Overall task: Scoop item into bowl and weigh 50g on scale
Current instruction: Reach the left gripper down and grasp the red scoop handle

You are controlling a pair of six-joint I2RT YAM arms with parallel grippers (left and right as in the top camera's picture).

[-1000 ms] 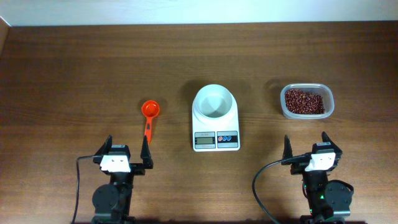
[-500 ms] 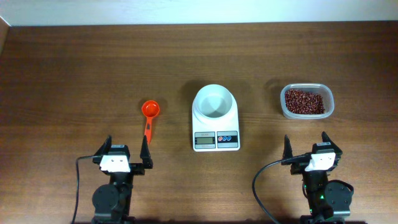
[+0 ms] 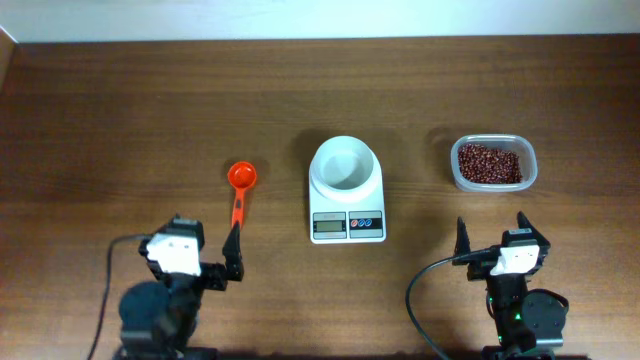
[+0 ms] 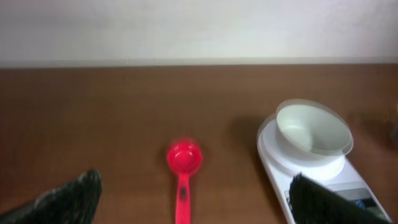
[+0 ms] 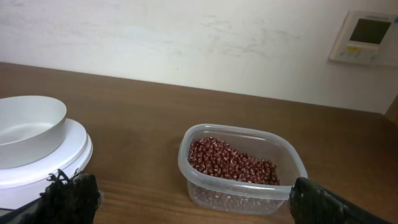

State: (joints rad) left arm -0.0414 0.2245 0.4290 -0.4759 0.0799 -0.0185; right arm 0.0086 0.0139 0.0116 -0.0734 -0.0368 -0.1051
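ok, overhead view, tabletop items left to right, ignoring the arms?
orange scoop → scale with the white bowl sitting on it → clear container of beans

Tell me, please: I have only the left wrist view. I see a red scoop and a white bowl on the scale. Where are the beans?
Observer: The beans lie in a clear plastic container, to the right of the scale and apart from it.
Operator: My picture is blurred. Is anything in the bowl?
Observer: No. Seen from above, the bowl is empty, with no bean inside.
Operator: And where is the right tool?
Observer: The right tool is open and holds nothing. It is at the near side of the table, in front of the container and not touching it.
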